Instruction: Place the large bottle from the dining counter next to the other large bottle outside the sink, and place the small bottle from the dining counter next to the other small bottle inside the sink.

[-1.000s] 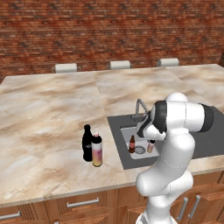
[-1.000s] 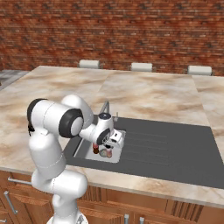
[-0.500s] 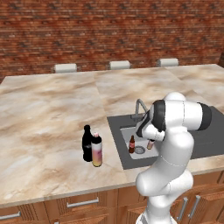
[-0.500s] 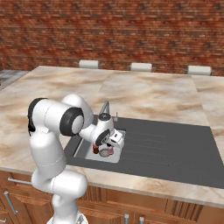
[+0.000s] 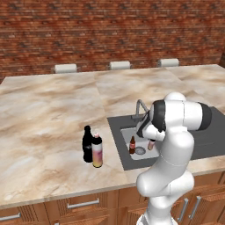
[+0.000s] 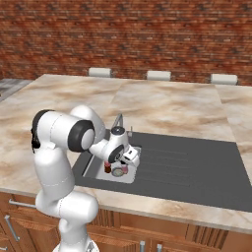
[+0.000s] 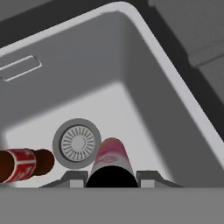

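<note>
My gripper (image 7: 111, 178) is shut on the small bottle (image 7: 112, 158), pink with a dark cap, and holds it down inside the sink (image 7: 144, 74) just beside the drain (image 7: 77, 143). The other small bottle (image 7: 22, 164), brown with a red label, is close on the left side of the drain. From the left base view the small bottle (image 5: 150, 144) hangs under my gripper (image 5: 150, 139), with the other small bottle (image 5: 132, 145) standing left of it in the sink (image 5: 115, 128). The large bottle (image 5: 97, 150) stands right beside the other large bottle (image 5: 87, 143) on the dining counter (image 5: 48, 118).
A curved silver tap (image 5: 140, 107) rises behind the basin. The dark grey draining surround (image 6: 187, 162) stretches to the right of the sink. Three stool tops (image 5: 119, 65) line the counter's far edge before a brick wall. Wooden drawers (image 5: 81, 204) sit below the counter.
My hand with the small bottle has edged slightly toward the back of the sink. The bottles on the counter have not moved.
</note>
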You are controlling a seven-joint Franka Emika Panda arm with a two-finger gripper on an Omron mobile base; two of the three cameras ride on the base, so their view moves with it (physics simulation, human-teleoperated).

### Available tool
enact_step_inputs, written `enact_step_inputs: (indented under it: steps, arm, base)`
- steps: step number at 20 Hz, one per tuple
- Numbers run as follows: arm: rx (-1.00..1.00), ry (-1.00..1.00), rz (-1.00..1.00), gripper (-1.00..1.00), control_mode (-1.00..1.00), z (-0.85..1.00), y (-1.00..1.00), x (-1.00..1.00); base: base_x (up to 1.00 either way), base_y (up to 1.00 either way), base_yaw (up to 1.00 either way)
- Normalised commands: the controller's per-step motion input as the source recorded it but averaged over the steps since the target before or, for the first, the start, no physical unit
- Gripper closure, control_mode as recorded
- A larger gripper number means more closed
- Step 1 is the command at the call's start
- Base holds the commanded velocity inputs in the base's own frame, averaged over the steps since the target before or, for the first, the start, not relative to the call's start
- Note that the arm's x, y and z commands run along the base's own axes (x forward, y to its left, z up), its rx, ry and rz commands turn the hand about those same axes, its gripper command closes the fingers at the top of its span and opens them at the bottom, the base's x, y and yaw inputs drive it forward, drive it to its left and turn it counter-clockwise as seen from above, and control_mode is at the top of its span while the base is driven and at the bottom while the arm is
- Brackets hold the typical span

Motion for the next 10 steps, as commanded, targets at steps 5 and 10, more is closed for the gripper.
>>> enact_step_inputs:
  steps: [5, 10]
  arm:
    - [0.0, 0.03, 0.0, 1.0, -1.0, -0.09, 0.13, -0.08]
    - [0.0, 0.02, 0.0, 1.0, -1.0, -0.19, 0.06, 0.0]
  base:
    - [0.0, 0.0, 0.0]
    - [0.0, 0.0, 0.0]
